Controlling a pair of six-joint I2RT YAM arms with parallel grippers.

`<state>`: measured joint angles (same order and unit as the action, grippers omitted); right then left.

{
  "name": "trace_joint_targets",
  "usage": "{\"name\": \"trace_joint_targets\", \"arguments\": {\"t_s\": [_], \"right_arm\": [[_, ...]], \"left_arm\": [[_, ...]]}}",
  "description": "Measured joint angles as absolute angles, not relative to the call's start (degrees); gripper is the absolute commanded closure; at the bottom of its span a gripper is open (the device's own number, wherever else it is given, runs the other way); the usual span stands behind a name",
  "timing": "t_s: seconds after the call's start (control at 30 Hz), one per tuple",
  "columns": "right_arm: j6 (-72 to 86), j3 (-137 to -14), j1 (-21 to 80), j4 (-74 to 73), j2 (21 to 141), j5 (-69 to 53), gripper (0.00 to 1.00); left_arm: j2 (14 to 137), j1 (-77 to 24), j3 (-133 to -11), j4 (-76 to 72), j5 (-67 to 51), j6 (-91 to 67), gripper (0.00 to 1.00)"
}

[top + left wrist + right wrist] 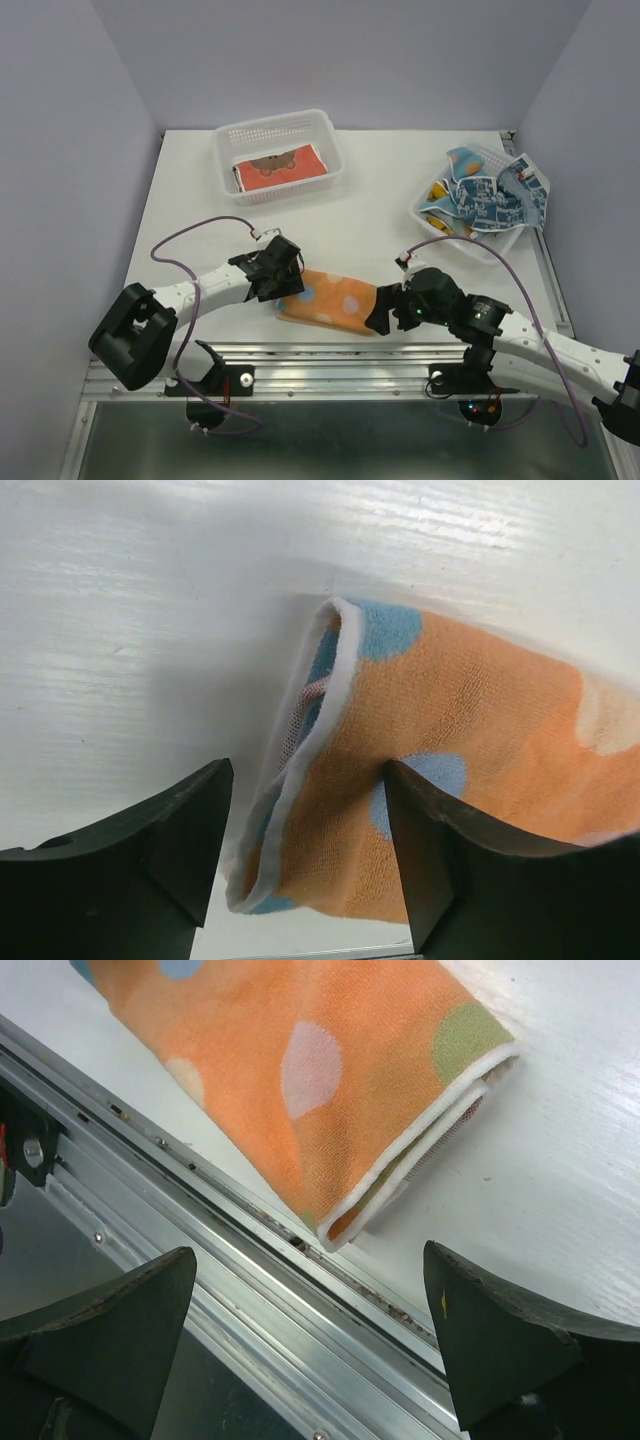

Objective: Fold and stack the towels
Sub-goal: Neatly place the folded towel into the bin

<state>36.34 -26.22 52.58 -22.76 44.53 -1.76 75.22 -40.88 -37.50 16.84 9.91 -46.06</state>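
An orange towel with coloured dots (pixel 335 300) lies folded into a long strip near the table's front edge, between my two grippers. My left gripper (pixel 288 288) is at its left end. In the left wrist view the towel (pixel 470 710) has its white-hemmed end between the spread fingers (pixel 190 840) of the left gripper (pixel 305 865), which is open. My right gripper (pixel 382 312) hovers at the strip's right end. In the right wrist view that gripper (pixel 310 1345) stands wide open, just short of the towel (pixel 300 1060). A red-orange towel (pixel 280 168) lies folded in the back basket. Blue patterned towels (pixel 485 195) are heaped in the right basket.
A white perforated basket (pixel 228 140) stands at the back centre-left, and another (pixel 432 215) at the right, with cloth spilling over its rim. The aluminium rail (pixel 330 355) (pixel 200 1290) runs along the table's front edge, right beside the folded towel.
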Motion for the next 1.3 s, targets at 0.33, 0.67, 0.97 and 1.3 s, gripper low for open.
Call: {"name": "trace_joint_targets", "arguments": {"t_s": [0.33,0.67,0.97,1.3], "right_arm": [[35.77,-26.22,52.58,-23.92,43.09,0.27,0.0],[34.92,-26.26,52.6,-21.98,39.81,5.63,0.0],[34.68,-23.57,52.6,-13.8,21.43,18.76,0.0],[34.7,-19.29,52.6,-13.28,14.33,26.02,0.0]], "left_arm": [[78.94,-42.39,-37.65,14.98,8.1,-44.51,1.0],[85.21,-47.27,-46.78,18.79,16.62,-43.88,1.0],[97.6,-47.62,-68.66,23.14,29.02,-39.31,1.0],[117.73,-47.2,-103.13,28.73,37.6,-26.3,1.0]]}}
